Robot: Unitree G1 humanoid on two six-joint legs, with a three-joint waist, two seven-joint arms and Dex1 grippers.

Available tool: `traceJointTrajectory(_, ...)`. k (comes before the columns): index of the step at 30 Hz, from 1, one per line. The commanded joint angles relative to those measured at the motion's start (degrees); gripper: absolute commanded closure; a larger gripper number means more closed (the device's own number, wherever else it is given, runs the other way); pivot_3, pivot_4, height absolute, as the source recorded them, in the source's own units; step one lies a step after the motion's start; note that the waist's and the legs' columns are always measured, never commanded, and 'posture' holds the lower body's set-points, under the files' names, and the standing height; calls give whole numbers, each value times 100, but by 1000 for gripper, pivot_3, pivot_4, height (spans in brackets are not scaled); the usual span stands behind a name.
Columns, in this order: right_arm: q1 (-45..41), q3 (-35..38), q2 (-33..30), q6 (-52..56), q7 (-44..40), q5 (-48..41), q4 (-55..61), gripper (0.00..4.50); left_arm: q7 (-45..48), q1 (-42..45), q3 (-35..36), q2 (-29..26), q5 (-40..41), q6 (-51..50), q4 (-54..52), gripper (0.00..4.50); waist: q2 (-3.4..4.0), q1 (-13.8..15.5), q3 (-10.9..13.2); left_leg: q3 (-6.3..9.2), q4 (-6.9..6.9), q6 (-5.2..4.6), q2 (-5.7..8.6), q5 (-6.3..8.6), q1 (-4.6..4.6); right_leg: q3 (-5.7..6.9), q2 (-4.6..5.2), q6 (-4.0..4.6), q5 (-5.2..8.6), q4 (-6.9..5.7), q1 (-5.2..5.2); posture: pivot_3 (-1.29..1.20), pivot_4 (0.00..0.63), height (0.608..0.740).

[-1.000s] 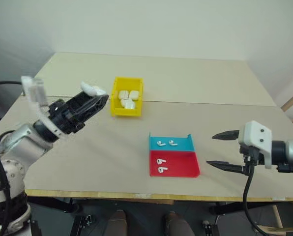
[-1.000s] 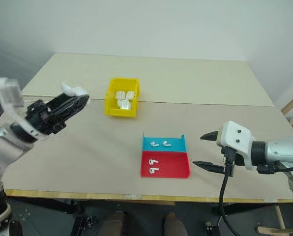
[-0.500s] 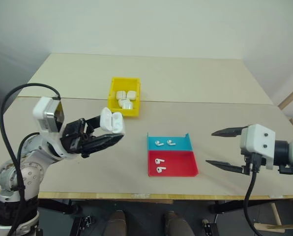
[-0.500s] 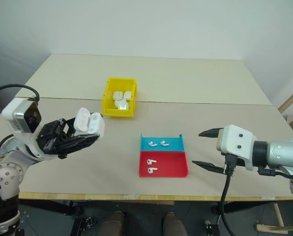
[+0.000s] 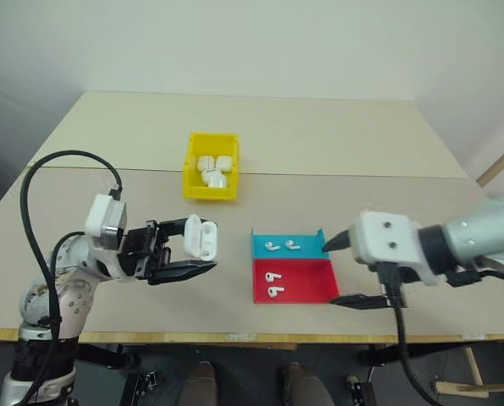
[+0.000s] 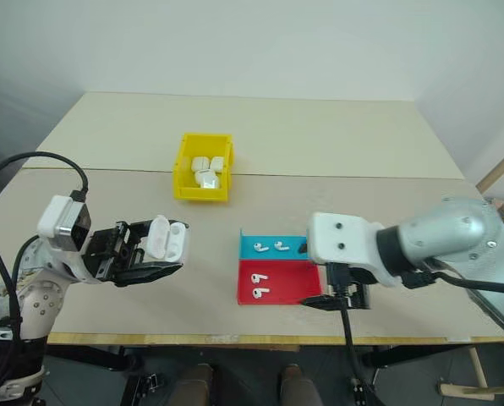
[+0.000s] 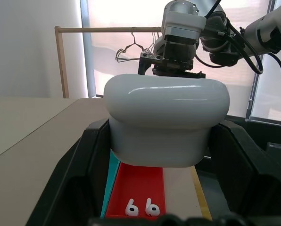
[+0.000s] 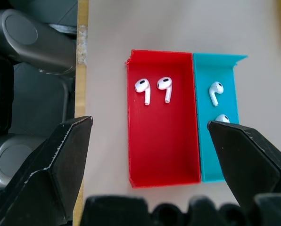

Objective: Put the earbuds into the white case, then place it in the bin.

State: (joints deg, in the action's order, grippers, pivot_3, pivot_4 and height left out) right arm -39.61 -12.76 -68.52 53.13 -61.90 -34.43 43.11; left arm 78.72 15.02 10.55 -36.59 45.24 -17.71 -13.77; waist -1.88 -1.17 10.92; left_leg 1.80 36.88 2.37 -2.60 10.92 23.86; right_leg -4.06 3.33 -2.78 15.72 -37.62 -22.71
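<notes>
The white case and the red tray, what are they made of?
The white case, held in the left end effector, looks like hard glossy plastic: its smooth rounded shell shows bright window reflections. The red tray seems to be duller plastic, maybe printed: flat even colour, thin straight walls, hardly any shine. I can't be sure from looks alone.

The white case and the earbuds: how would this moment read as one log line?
left gripper: shut on white case, lid open | right gripper: open above red tray | earbuds: in trays | bin: holds other cases
</notes>
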Motion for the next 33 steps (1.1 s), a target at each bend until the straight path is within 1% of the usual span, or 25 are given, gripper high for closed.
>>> traceJointTrajectory(1, -563, -729, 310, 192, -59, 428, -14, 377, 218, -154, -48, -64, -172, 293, 17, 1669, 0, 1, 0, 0, -1, 0, -1, 0, 6, 0, -1, 1, 0, -2, -6, 0, 150, 740)
traceJointTrajectory(2, -698, -963, 412, 186, -78, 590, -39, 611, 255, -214, -47, -63, -175, 320, 3, 1669, 0, -7, 0, 0, -1, 0, 0, 0, 9, -1, -1, 1, -1, -3, -11, 0, 150, 740)
traceJointTrajectory(5, -967, -1602, 661, 136, -42, 1160, -146, 1607, 292, -358, -42, -106, -172, 326, -128, 1669, 1, -2, -1, 0, 3, -1, 0, 0, 46, -2, -1, 6, -4, -20, -55, 0, 150, 740)
traceJointTrajectory(7, -1094, -1901, 785, 85, -77, 1464, -235, 1607, 275, -417, -17, -151, -164, 319, -241, 1669, 1, 19, -1, 0, 3, -2, 1, 1, 47, -2, 0, 6, -4, -26, -57, 0, 150, 740)
traceJointTrajectory(12, -1257, -2303, 1102, -54, -264, 1870, -356, 1607, 175, -570, 58, -195, -53, 259, -485, 1669, 1, 19, -1, 0, 4, -2, 1, 1, 44, -1, 0, 6, -4, -27, -54, 0, 150, 740)
traceJointTrajectory(15, -1334, -2493, 1446, -89, -236, 2084, -486, 1607, 116, -687, -3, -218, -275, 397, -537, 1669, 1, -12, -1, 0, 4, -2, -1, 1, 41, -2, -3, 7, -4, -36, -56, 0, 150, 740)
traceJointTrajectory(18, -1378, -2575, 1660, -88, -225, 2261, -576, 2211, 93, -724, -3, -205, -318, 460, -523, 1669, 2, -14, -1, 1, 4, -2, -4, 0, 39, -1, -7, 9, -5, -39, -56, 0, 150, 740)
traceJointTrajectory(20, -1410, -2593, 1719, -74, -304, 2303, -587, 2856, 100, -736, 30, -217, -280, 445, -542, 1669, 2, -12, -1, 1, 5, -2, -4, 0, 38, -1, -7, 9, -5, -39, -55, 0, 150, 740)
traceJointTrajectory(24, -1491, -2832, 1730, -201, -556, 2499, -585, 2856, 164, -760, 65, -236, -198, 420, -556, 1669, 2, -4, -1, 1, 5, -2, -4, 0, 38, 1, -7, 9, -5, -38, -55, 0, 150, 740)
traceJointTrajectory(27, -1573, -3021, 1802, -258, -637, 2730, -660, 2856, 246, -830, 24, -287, -284, 480, -531, 1669, 2, -8, -1, 1, 5, -2, -4, 0, 38, 0, -6, 10, -5, -38, -55, 0, 150, 740)
traceJointTrajectory(33, -1874, -3534, 2069, -283, -842, 3215, -878, 2856, 359, -922, 49, -337, -274, 549, -444, 1669, 3, -41, -1, 1, 5, -2, -9, 0, 35, 1, -11, 12, -6, -41, -56, 0, 150, 740)
